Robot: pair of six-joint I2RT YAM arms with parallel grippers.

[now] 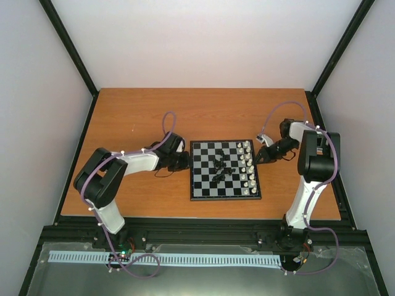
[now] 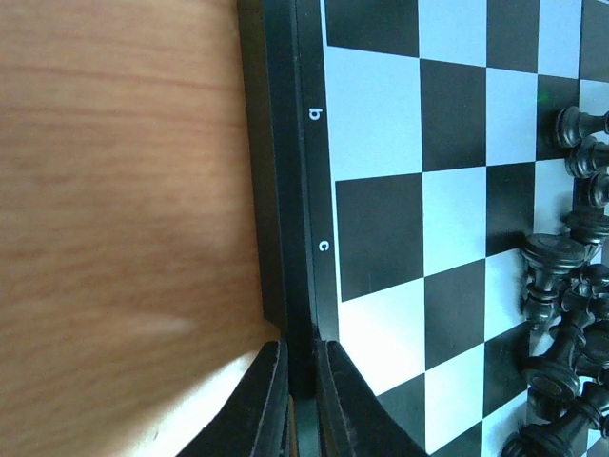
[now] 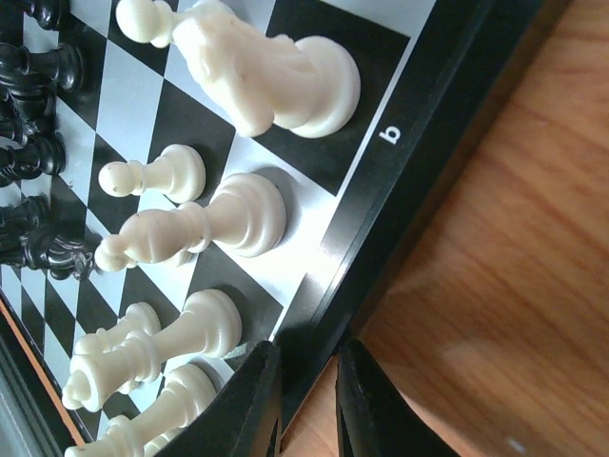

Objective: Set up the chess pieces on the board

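Closest to the left wrist lens, the left tool (image 2: 303,350) is clenched on the outer rim of the board (image 2: 381,228). Its two dark fingers (image 2: 266,409) rise from the bottom of the frame with the black border strip pinched between them. Small white letters "b" and "c" sit on that border just above the grip. Beyond them the black and pale squares are bare as far as the right edge of the frame. There the black pieces (image 2: 561,314) lie tumbled against one another. Left of the rim there is only the brown wood of the tabletop (image 2: 114,190).

At the bottom of the right wrist view the right tool (image 3: 307,352) is likewise clamped on the board (image 3: 419,105), one finger over the black border and the other over the tabletop (image 3: 514,267). Just past the grip the white pieces (image 3: 266,76) stand on their squares, a knight at the top by the letter "b". A few black ones show at the far left edge.

From above, the board (image 1: 203,182) lies in the middle of the tabletop (image 1: 136,117). The left tool (image 1: 185,161) is at its left side and the right tool (image 1: 259,157) at its upper right side. White pieces (image 1: 248,166) line the two rows along its right edge. Black pieces (image 1: 220,168) are heaped near its centre.
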